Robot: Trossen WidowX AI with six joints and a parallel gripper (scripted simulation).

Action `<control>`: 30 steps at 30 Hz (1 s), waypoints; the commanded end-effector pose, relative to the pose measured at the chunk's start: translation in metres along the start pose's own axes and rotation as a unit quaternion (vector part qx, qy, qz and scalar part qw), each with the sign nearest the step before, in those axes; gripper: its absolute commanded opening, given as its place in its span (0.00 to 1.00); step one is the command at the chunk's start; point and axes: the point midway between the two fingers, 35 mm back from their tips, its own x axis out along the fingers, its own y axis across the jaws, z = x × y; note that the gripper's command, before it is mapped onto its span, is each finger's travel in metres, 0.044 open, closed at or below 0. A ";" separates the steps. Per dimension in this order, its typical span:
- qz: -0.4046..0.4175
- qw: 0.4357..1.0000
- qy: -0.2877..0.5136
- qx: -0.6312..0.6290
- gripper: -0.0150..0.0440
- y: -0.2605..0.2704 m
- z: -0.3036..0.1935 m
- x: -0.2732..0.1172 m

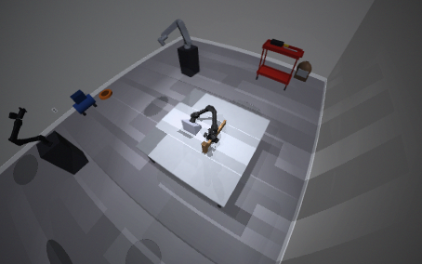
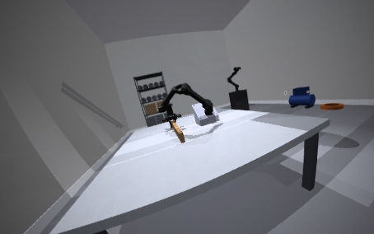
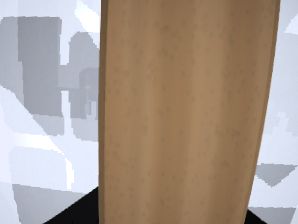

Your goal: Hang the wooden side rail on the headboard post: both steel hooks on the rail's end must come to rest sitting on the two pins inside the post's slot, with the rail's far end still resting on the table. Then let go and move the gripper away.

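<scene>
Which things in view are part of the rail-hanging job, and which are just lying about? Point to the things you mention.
Job:
- wooden piece [image 1: 222, 125] [image 2: 177, 131] [image 3: 185, 110], in the claw [image 1: 211, 136] [image 2: 171, 119]
- white table [image 1: 195, 178] [image 2: 198, 165]

Hooks, pins: can't make out.

Lying about:
- red cart [image 1: 274, 73]
- blue compressor [image 1: 84, 104] [image 2: 301, 100]
- orange ring [image 1: 101, 96] [image 2: 322, 106]
- shelf rack [image 2: 149, 76]
- two spare arms [image 1: 188, 39] [image 1: 17, 127] [image 2: 233, 78]
</scene>
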 end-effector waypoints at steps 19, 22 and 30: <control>-0.005 1.000 0.003 0.002 0.25 0.000 -0.006 -0.005; -0.005 1.000 0.003 0.002 0.25 0.000 -0.007 -0.005; -0.005 1.000 0.003 0.002 0.25 0.001 -0.008 -0.004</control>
